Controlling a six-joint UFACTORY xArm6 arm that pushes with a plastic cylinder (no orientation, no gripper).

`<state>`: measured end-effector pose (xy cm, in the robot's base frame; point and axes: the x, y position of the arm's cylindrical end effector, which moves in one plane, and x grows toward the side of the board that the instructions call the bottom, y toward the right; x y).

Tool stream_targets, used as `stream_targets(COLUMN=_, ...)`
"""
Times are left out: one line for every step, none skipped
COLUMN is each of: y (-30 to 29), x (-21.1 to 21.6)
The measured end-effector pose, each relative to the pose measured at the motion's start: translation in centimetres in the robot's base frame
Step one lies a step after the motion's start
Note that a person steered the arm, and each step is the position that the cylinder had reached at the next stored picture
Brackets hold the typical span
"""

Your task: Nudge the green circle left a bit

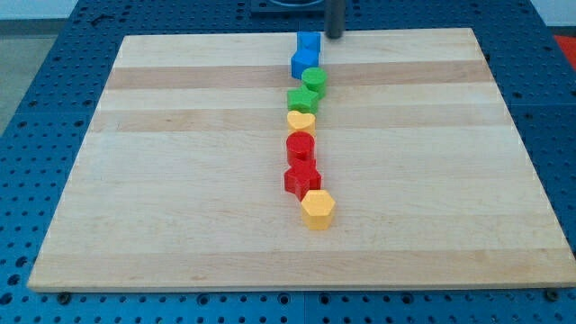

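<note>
The green circle (314, 80) sits near the top middle of the wooden board (180, 180), in a line of blocks running down the middle. Above it are two blue blocks, one (309, 41) at the top edge and one (304, 63) touching the green circle. Below it are a green star-like block (302, 98), a yellow heart (301, 121), a red cylinder (300, 146), a red star-like block (301, 178) and a yellow hexagon (318, 209). My tip (334, 36) is at the board's top edge, just right of the upper blue block and above-right of the green circle, apart from it.
The board lies on a blue perforated table (54, 54) that surrounds it on all sides. The rod comes down from the view's top edge.
</note>
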<state>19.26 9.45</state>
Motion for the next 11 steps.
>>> stream_targets(y=4.6, x=3.3)
stream_targets(y=4.6, x=8.4)
stream_targets(y=3.6, x=11.2)
stream_targets(y=2.9, x=12.2)
stream_targets(y=2.7, x=12.2)
stream_targets(y=2.1, x=12.2)
stream_targets(y=1.0, x=12.3)
stream_targets(y=0.4, x=12.4)
stream_targets(y=-0.2, x=12.5)
stream_targets(y=-1.0, x=12.6)
stream_targets(y=-2.1, x=12.6)
